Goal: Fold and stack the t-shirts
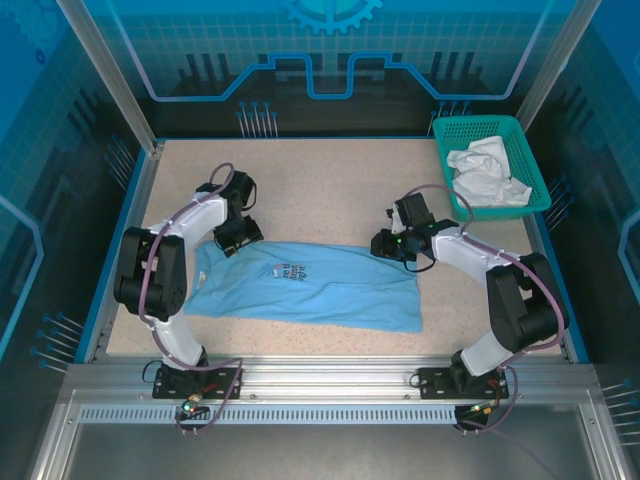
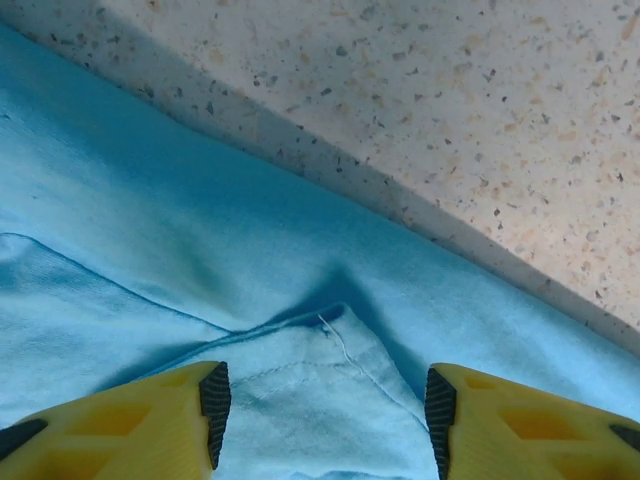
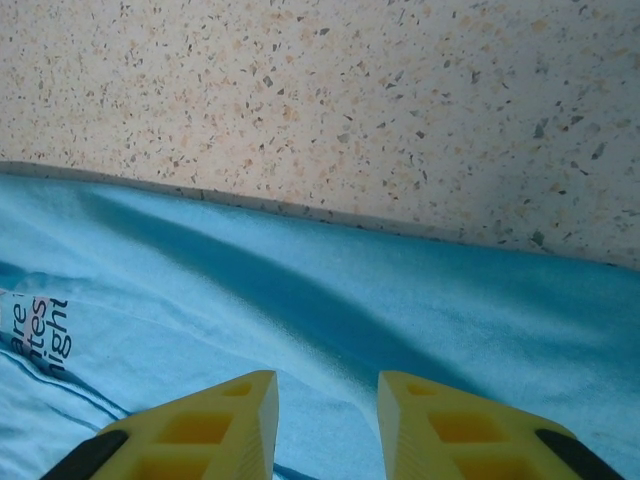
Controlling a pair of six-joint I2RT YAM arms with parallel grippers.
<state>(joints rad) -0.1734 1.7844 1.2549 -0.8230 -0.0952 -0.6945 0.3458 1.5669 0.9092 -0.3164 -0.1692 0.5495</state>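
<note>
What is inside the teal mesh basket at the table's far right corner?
A crumpled white t-shirt lies in the teal basket, covering most of its floor. Whether anything else sits beneath that fabric cannot be seen, since the shirt hides it.

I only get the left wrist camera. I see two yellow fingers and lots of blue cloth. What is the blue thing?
Observer: It's a light blue t-shirt, folded lengthwise into a long strip on the table.
Operator: Where is the other arm?
Observer: The right gripper is low at the shirt's far edge, near its right end.
Operator: Is there another shirt somewhere?
Observer: Yes. A crumpled white t-shirt lies inside the teal basket at the table's far right corner.
</note>
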